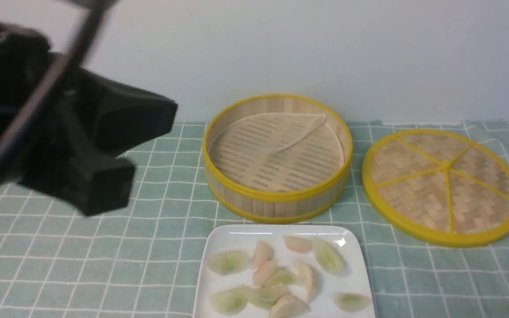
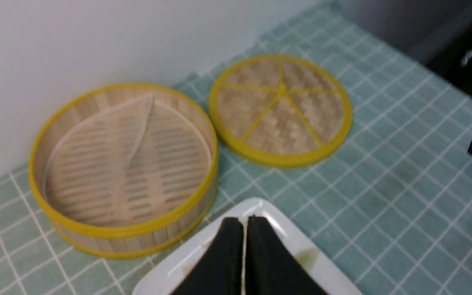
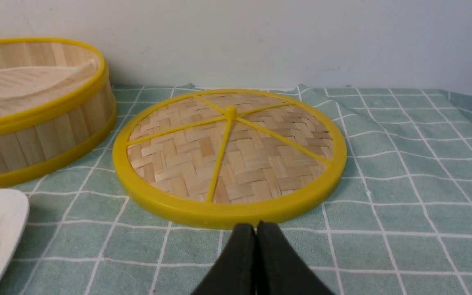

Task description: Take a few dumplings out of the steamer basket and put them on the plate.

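Observation:
The steamer basket [image 1: 276,201] stands at the back centre, and only its whitish liner, folded over, shows inside. Several pale green and pink dumplings [image 1: 276,278] lie on the white plate [image 1: 219,240] just in front of it. My left gripper [image 2: 244,219] is shut and empty, raised high to the left of the plate [image 2: 256,203]. A green dumpling [image 2: 307,258] shows beside its fingers. My left arm [image 1: 73,145] is a blurred black mass at the left of the front view. My right gripper [image 3: 255,225] is shut and empty, low over the cloth in front of the lid.
The flat woven lid [image 1: 442,185] with yellow rim and spokes lies right of the basket, also in the left wrist view [image 2: 280,110] and the right wrist view [image 3: 230,151]. A green checked cloth [image 1: 161,247] covers the table. A pale wall stands close behind.

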Action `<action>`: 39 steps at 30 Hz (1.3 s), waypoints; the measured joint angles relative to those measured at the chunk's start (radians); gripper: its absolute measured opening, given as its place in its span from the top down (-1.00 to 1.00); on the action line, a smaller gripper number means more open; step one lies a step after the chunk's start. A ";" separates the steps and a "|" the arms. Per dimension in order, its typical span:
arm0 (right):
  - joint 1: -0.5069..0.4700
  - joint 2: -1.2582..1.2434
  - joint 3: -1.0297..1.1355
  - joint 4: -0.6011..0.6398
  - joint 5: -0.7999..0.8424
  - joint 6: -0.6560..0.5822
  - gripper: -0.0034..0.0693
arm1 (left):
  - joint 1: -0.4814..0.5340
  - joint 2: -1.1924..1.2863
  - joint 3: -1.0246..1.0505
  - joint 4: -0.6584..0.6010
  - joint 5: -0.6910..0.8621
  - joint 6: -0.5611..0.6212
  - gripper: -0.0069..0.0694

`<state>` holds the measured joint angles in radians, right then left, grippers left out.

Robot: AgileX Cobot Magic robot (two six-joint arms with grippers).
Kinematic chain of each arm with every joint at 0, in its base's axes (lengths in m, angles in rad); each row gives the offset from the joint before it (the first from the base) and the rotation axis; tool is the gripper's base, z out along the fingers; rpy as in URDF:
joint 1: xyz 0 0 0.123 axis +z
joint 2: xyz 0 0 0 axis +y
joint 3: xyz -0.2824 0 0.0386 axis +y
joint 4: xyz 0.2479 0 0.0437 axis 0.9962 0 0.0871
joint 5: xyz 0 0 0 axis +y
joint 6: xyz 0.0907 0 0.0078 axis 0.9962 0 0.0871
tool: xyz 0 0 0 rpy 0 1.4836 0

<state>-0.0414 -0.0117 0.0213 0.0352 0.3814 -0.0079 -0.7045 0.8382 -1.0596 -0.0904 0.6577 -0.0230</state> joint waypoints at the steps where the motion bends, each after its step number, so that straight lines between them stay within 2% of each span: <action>1: 0.000 0.000 0.000 0.000 0.000 0.000 0.94 | 0.000 -0.057 0.064 -0.001 -0.065 -0.011 0.83; 4: 0.000 0.000 0.000 0.000 0.000 0.001 0.94 | 0.000 -0.206 0.226 -0.002 -0.214 -0.031 0.83; 10: 0.000 0.000 0.000 0.000 0.000 0.002 0.94 | 0.000 -0.480 0.465 -0.002 -0.358 -0.033 0.83; 18: 0.000 0.000 0.000 0.000 0.000 0.002 0.94 | 0.000 -0.812 0.640 0.032 -0.377 -0.027 0.83; 28: 0.000 0.000 0.000 0.000 0.000 0.008 0.94 | 0.008 -0.853 0.800 0.169 -0.379 -0.026 0.83; 31: 0.000 0.000 0.000 0.000 0.000 0.002 0.94 | 0.053 -0.853 0.845 0.178 -0.380 -0.026 0.83; 38: 0.000 0.000 0.000 0.000 0.000 0.002 0.94 | 0.391 -0.853 1.006 0.090 -0.377 0.044 0.83; 39: 0.000 0.000 0.000 0.000 0.000 0.002 0.94 | 0.398 -0.853 1.006 0.090 -0.377 0.044 0.83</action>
<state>-0.0414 -0.0117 0.0213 0.0352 0.3814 -0.0057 -0.3062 -0.0146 -0.0531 0.0000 0.2806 0.0215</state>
